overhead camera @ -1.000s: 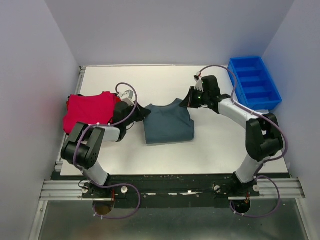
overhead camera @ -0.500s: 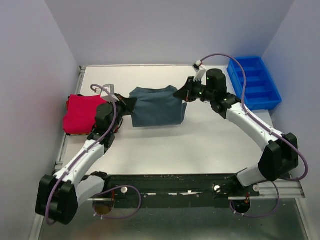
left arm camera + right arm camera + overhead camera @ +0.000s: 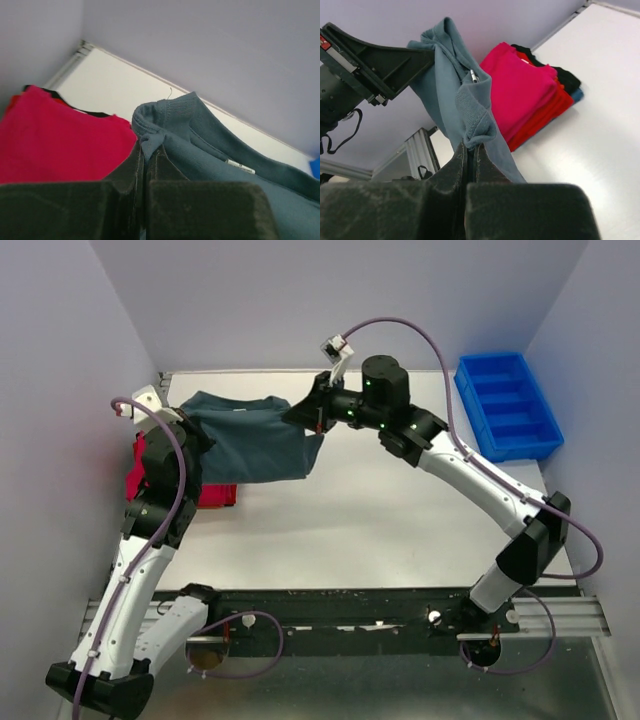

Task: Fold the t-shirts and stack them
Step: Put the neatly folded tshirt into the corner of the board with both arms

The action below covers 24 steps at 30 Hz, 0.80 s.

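We see the grey-teal t-shirt (image 3: pixel 210 145) as soft matt cloth, the counter (image 3: pixel 400 520) smooth, the left fingers (image 3: pixel 75 210) perhaps matt rubber.

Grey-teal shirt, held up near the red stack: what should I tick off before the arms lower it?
1. Left gripper shut on the grey-teal shirt: ok.
2. Right gripper shut on its other edge: ok.
3. Shirt clear of the table, hanging between both grippers: ok.
4. Shirt centred over the red stack: not ok, most of it hangs to the stack's right.
5. Fold kept flat: cannot tell.
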Motion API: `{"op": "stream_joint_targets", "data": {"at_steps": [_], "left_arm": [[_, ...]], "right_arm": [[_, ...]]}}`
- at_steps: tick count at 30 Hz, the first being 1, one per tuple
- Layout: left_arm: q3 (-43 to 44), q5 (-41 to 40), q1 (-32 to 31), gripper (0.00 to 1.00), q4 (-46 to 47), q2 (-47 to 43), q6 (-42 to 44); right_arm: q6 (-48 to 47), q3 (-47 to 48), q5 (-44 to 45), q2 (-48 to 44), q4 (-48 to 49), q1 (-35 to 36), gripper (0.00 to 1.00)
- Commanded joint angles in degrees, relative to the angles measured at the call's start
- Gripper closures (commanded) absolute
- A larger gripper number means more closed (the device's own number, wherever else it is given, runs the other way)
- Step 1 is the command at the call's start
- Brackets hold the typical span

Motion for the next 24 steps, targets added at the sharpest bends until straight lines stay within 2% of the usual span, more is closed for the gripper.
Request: {"op": "stream_joint_targets", "data": {"at_steps": [1,3,6,10,14,24], "left_arm": [[6.0,-21.8,2.4,1.0,-14.3,1.3,6.6],[6.9,-26.9,3.5,1.0,-16.2,2.4,8.2],[5.8,-30.1,6.9,1.0,-14.3,3.0,11.0],[4.6,-28.1,14.4,1.0,-12.6,5.1,12.8],[4.4,-25.2,22.5,1.0,-10.2,7.6,15.0],[4.8,-22.4,28.3,1.0,-6.2,14.5,17.1]], "right_arm": [[2.8,7.6,2.3,6.5,-2.5,4.0,0.99],[3.3,10.6,2.8,9.6,-2.6,5.8,0.99],[4.5,15.7,3.7,14.0,-2.6,8.4,0.99],[5.3,24.6,5.9,21.1,-5.4,11.4,0.99],[6.1,29.4,6.7,26.3,-5.6,12.9,0.99],[10.4,40.7,6.1,37.9,-6.2,13.4,0.99]]}}
